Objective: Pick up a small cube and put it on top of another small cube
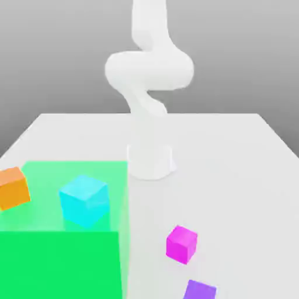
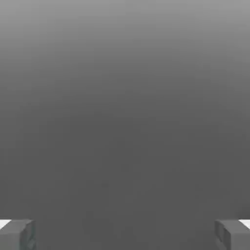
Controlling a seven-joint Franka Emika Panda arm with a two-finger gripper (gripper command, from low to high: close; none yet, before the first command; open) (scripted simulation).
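Note:
A small magenta cube sits on the white table toward the exterior view's right front. A small purple cube lies just in front of it, cut by the frame edge. An orange cube rests at the exterior view's left. In the hand view my gripper is open, its two grey fingertips far apart with nothing between them and plain grey background beyond.
A larger cyan cube stands on top of a solid green block at the exterior view's left front. The white arm rises from its base at the table's middle and curls upward out of frame.

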